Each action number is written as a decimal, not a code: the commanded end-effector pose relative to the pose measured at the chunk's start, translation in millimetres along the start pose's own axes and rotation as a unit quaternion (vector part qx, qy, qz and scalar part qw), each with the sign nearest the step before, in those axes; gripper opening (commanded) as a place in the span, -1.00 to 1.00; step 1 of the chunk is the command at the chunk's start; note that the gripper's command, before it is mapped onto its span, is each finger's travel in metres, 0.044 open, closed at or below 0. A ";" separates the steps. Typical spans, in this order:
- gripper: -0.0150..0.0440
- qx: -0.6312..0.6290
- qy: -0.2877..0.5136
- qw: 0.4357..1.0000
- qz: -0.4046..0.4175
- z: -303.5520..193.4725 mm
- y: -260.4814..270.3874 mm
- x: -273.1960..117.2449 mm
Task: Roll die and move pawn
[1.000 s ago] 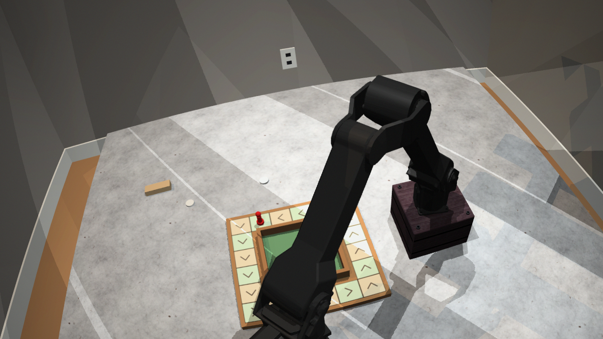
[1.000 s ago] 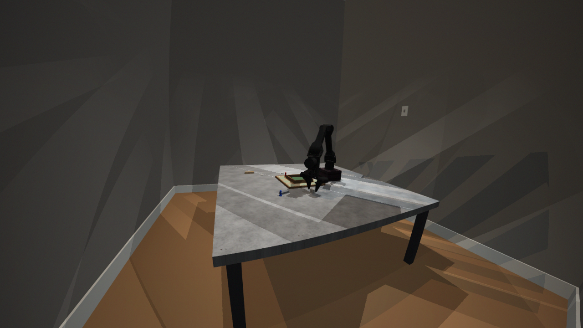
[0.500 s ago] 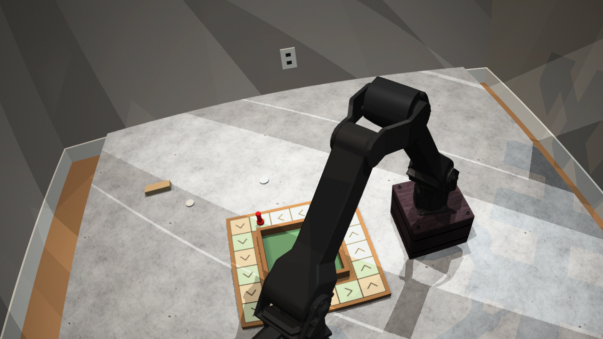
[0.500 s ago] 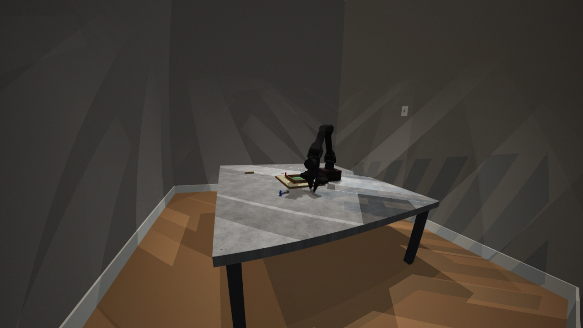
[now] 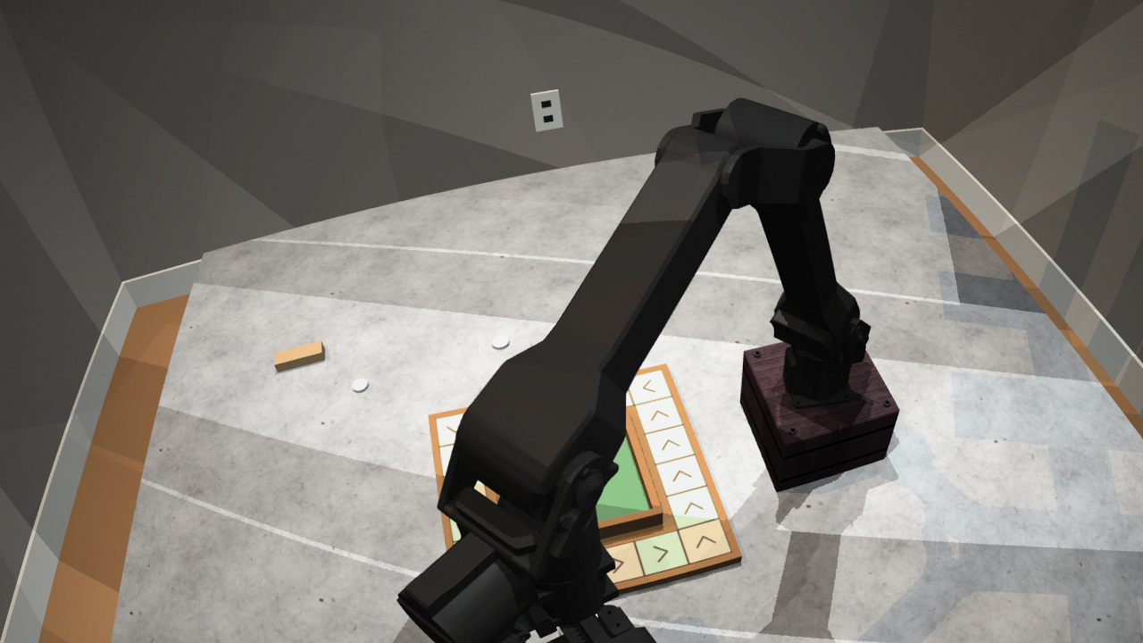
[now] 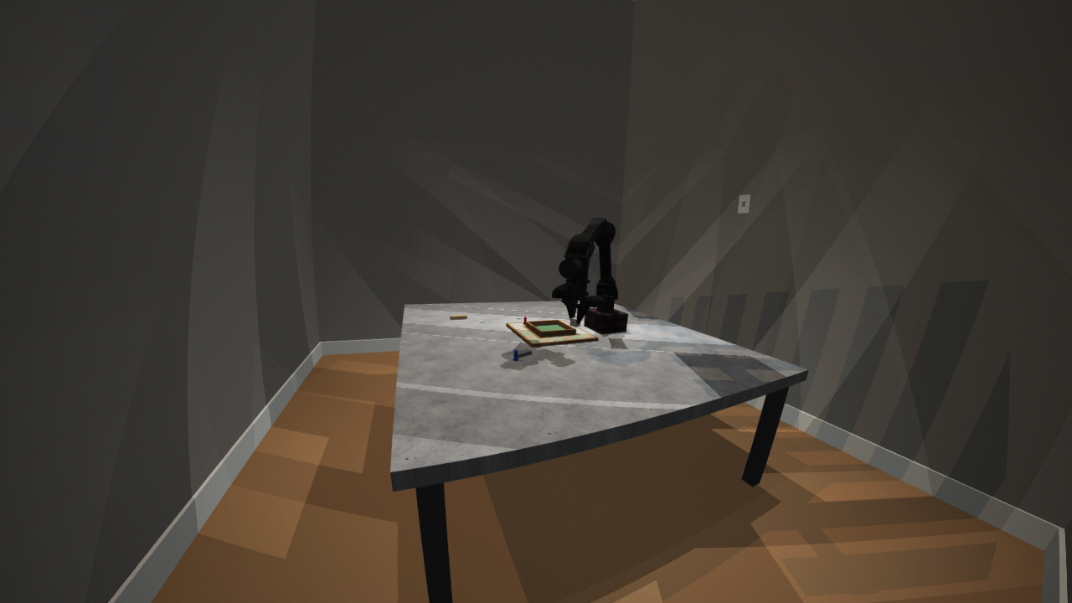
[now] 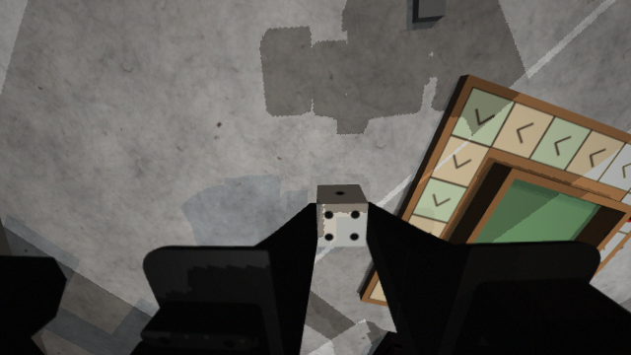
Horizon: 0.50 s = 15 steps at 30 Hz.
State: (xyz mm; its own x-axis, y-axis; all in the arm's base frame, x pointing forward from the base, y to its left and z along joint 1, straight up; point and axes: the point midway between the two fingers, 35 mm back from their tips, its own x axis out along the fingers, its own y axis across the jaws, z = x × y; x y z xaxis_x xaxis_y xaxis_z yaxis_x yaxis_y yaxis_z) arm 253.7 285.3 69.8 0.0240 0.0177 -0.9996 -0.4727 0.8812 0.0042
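My gripper is shut on the white die. In the wrist view, four pips face the camera and one pip shows on the darker side. The die is held above the table, beside the board. The dice tray with its green floor is in the middle of the board. A red pawn stands upright on the board's far left part in the exterior view. The arm hides it in the top view, where the fingertips are out of frame.
A blue pawn stands on the table in front of the board. A dark grey block shows at the wrist view's top edge. A light wooden block and two white discs lie beyond the board.
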 end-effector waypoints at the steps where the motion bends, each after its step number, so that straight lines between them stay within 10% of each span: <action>1: -0.49 -0.002 -0.001 1.000 0.002 -3.3 -2.7 -22.9; 15: -0.49 0.038 0.000 0.999 0.000 -9.9 -66.6 -14.4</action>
State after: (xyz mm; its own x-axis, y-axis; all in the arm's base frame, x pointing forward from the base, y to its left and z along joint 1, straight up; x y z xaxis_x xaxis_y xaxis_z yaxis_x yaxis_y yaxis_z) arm 270.9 243.1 85.8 0.0265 0.0168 -0.9995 -0.4263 0.9046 0.0039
